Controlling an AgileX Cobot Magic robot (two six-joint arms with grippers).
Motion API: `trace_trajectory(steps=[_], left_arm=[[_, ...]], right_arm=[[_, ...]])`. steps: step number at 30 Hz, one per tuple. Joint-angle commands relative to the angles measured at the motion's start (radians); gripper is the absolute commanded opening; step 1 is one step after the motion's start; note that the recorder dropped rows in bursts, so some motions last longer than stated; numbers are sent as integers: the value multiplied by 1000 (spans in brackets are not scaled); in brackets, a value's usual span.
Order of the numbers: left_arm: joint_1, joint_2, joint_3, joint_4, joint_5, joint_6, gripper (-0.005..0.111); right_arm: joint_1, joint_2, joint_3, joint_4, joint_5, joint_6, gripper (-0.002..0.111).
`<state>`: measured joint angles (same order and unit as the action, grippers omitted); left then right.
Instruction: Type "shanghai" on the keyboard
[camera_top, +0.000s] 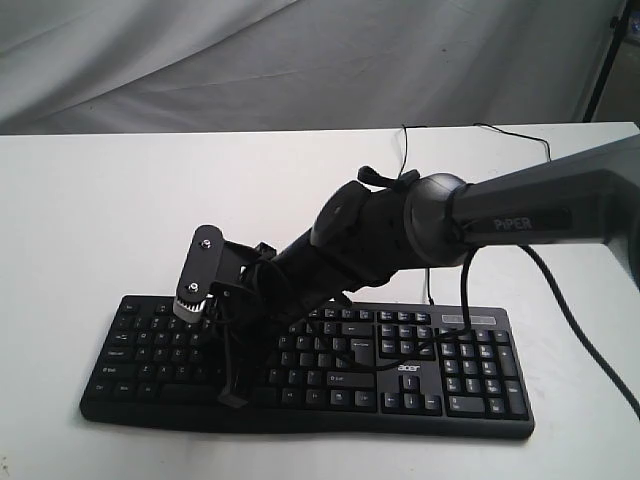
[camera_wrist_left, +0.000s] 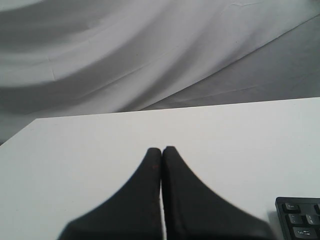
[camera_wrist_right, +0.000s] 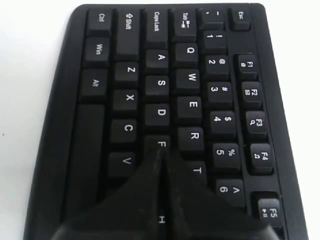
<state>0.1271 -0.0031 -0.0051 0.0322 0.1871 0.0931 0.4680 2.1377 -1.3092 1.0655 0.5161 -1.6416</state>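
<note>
I get soft, even light across all three views, with no hard glare. In the exterior view the white counter runs bright, nearly washed out, and only a faint shadow hugs the front edge of the keyboard. Both wrist views blur the close jaws into dark shapes, while the key legends beyond stay readable in the right one. Everything looks slightly grainy.

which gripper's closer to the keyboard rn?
Right. The right gripper sits over the keyboard, its tip by the F key. The left gripper is off it, over the table beside the keyboard's corner.
</note>
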Motion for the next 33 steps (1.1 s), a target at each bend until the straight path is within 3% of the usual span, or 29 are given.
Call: trace_trajectory(steps=[1,33], left_arm=[[-4,3,5,-1,-4,-3,1],[-4,3,5,-1,-4,-3,1]], right_arm=[[-1,-2,-7,-6,9,-11,0],[-3,-39,-7,-79,18,19,0]])
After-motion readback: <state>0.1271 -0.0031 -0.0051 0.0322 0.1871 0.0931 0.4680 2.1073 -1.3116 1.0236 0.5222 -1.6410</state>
